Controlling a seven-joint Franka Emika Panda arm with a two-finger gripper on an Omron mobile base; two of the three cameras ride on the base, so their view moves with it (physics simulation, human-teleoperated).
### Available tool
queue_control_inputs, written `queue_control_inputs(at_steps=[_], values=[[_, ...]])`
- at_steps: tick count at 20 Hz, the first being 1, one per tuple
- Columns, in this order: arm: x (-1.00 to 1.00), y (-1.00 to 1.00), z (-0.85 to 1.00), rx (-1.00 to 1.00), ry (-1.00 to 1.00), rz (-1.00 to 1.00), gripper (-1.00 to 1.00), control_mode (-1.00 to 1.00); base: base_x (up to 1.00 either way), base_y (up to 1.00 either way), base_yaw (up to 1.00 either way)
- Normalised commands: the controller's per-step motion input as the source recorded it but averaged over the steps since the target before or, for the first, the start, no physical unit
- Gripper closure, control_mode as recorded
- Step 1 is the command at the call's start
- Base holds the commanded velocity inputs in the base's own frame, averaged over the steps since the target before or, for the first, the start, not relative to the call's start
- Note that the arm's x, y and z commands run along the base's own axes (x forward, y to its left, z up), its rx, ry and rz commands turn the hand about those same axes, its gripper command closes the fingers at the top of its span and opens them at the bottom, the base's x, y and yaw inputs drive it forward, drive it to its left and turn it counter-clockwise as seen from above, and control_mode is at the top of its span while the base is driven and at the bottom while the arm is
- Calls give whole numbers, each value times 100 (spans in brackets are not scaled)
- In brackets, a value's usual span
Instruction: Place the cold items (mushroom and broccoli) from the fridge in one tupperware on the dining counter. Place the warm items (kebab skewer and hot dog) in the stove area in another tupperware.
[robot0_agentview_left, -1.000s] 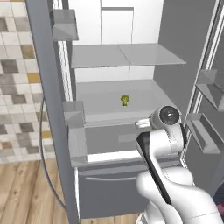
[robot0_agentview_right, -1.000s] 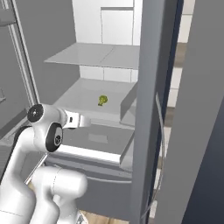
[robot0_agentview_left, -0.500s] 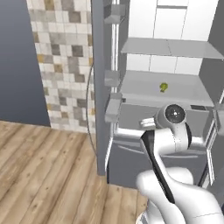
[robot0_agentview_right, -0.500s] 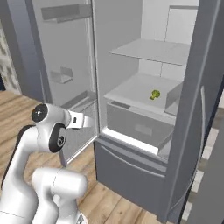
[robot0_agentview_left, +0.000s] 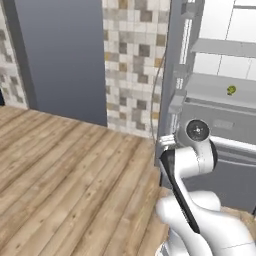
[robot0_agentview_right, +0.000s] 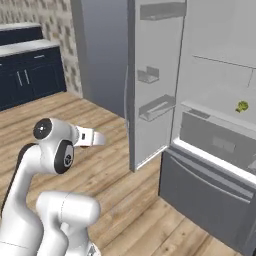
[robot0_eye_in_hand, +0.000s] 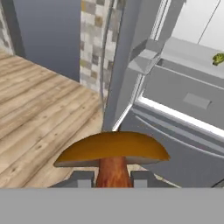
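A mushroom (robot0_eye_in_hand: 111, 151) with a wide orange-brown cap and a reddish stem fills the lower middle of the hand view. My gripper (robot0_eye_in_hand: 113, 177) is shut on its stem, one fingertip on each side. From the base cameras the gripper (robot0_agentview_right: 95, 137) is held out in front of the arm at mid height, over the wooden floor and apart from the fridge. The broccoli (robot0_agentview_left: 231, 90) is a small green piece lying on a white fridge shelf (robot0_agentview_right: 242, 106), and it also appears at the hand view's top right (robot0_eye_in_hand: 218, 58). The tupperware, kebab skewer and hot dog are out of view.
The grey fridge (robot0_agentview_right: 210, 190) stands open at the right, its left door (robot0_agentview_right: 150, 75) swung out with door bins. A tiled wall (robot0_agentview_left: 132, 65) and a grey panel (robot0_agentview_left: 60, 55) lie left of it. Dark blue cabinets (robot0_agentview_right: 30, 75) stand far left. Wooden floor (robot0_agentview_left: 65, 170) stretches ahead.
The base has swung left, so the fridge has slid toward the right of the views and floor and wall have come in. The mushroom stays in the gripper.
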Motion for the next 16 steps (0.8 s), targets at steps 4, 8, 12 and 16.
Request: queue_control_inputs(at_steps=[4,8,12,16], values=[[0,0,0,0,0,0,100,100,39,75,54],[0,0,0,0,0,0,100,100,45,24,66],[0,0,0,0,0,0,100,100,83,-13,65],[0,0,0,0,0,0,100,100,100,-59,54]])
